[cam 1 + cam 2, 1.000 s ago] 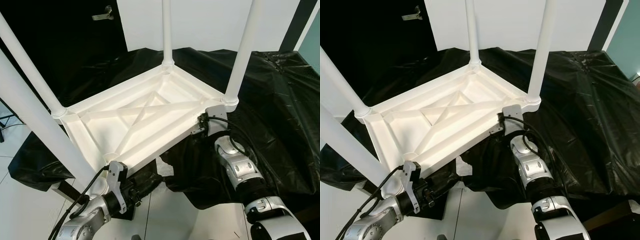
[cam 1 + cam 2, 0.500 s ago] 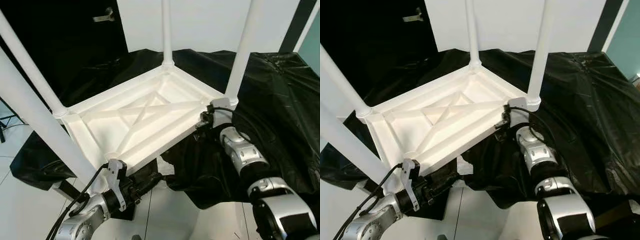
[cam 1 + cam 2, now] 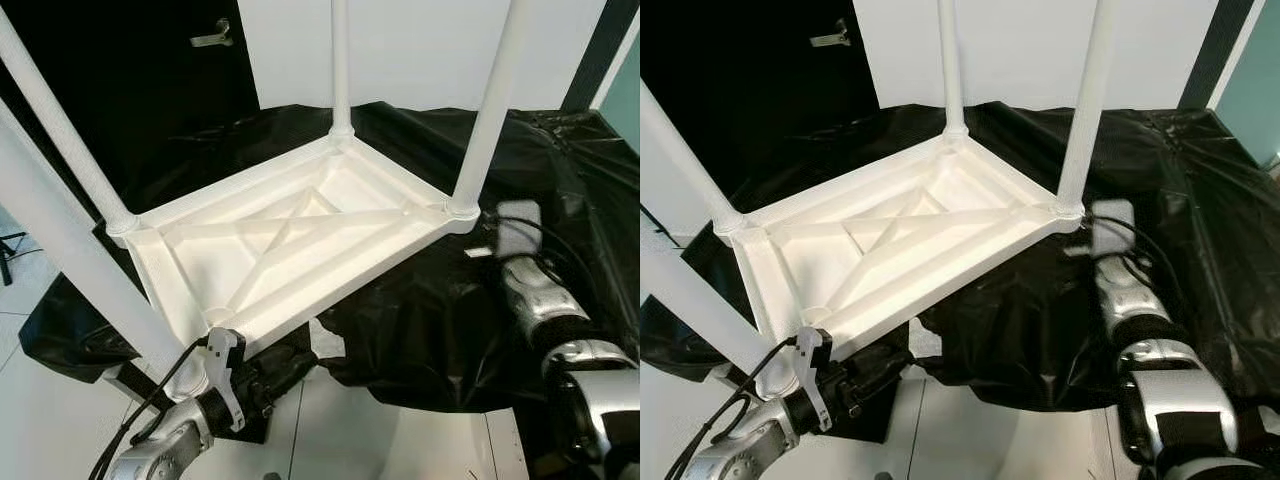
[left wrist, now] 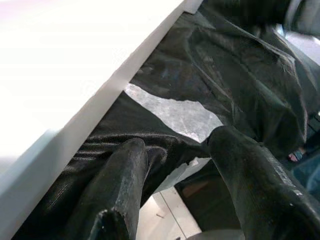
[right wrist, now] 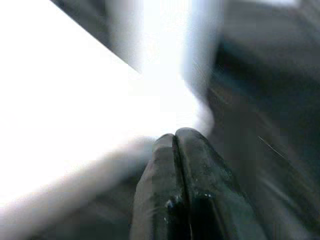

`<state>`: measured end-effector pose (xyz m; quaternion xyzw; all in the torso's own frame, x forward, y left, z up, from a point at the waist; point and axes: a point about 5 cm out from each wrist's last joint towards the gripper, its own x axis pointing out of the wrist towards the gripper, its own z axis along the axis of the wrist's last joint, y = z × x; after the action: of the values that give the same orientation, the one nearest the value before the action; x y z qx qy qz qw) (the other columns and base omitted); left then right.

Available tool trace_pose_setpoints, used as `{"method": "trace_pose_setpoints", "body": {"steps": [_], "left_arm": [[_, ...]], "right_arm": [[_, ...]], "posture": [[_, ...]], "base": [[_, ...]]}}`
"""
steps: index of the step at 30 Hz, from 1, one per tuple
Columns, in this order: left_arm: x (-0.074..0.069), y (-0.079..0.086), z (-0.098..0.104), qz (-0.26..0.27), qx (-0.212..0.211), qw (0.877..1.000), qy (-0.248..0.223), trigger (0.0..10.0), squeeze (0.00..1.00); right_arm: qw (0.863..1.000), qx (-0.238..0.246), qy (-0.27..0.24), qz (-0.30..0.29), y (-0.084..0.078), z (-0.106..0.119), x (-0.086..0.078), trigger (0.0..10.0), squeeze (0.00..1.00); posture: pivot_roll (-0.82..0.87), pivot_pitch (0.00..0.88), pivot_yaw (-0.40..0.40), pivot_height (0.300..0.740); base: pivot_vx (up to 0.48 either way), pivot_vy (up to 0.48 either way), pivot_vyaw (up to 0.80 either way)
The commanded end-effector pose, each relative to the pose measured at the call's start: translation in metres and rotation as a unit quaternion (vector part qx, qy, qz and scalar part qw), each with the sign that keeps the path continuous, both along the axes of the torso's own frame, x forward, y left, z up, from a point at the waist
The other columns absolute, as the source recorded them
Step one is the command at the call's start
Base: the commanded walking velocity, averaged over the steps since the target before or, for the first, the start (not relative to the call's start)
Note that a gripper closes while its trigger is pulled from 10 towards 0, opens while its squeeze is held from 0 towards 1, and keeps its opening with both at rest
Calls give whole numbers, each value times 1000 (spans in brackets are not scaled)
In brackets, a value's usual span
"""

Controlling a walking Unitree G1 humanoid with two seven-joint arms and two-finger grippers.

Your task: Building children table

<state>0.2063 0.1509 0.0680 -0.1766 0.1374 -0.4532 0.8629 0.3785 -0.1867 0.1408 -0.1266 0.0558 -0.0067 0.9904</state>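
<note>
A white table point(image 3: 290, 240) is seen upside down in the centre of the eye views, its ribbed underside facing up and four white legs point(image 3: 487, 110) rising from its corners past the frame's top edge. It lies on a black sheet point(image 3: 560, 190) that is spread across the right and upper parts of the frame and hangs over the lower edge.

At the lower left, the left gripper point(image 4: 175, 170) is held beneath the table's near edge, its two fingers point(image 4: 120, 185) spread apart with nothing clasped between them. A pale torn patch point(image 4: 175, 112) in the sheet is seen just beyond them.

At the right, the right gripper point(image 5: 176, 150) is pointed at the table's right corner, close beside it, its fingers pressed together and holding nothing. That wrist view is blurred.
</note>
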Motion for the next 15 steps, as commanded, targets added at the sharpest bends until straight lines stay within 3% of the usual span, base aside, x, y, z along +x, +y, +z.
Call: {"method": "trace_pose_setpoints", "body": {"steps": [1, 3, 7, 12, 14, 15], "left_arm": [[-12, -5, 6, -121, -52, 991, -17, 10000, 0], [-9, -7, 11, -124, -56, 990, -25, 10000, 0], [-6, -9, 15, -122, -71, 989, -33, 10000, 0], [-1, -9, 23, -112, -100, 988, -41, 10000, 0], [6, -10, 40, -99, -155, 981, -57, 10000, 0], [6, -10, 40, -99, -155, 981, -57, 10000, 0]], "right_arm": [[997, 7, -25, 69, 31, 8, -1, 10000, 0], [993, 13, -24, 115, 52, 5, -4, 10000, 0], [991, 8, -9, 135, 57, -2, -4, 10000, 0], [992, -5, 18, 125, 47, -8, 0, 10000, 0], [994, -8, 31, 109, 35, -7, 4, 10000, 0], [994, -8, 31, 109, 35, -7, 4, 10000, 0]], "posture": [[6, 6, 53, 740], [0, 3, 55, 740], [1, 0, 53, 740], [7, 0, 46, 740], [20, 0, 32, 740], [20, 0, 32, 740]], "base": [[0, 0, 0], [0, 0, 0], [0, 0, 0], [0, 0, 0], [0, 0, 0], [0, 0, 0]]}}
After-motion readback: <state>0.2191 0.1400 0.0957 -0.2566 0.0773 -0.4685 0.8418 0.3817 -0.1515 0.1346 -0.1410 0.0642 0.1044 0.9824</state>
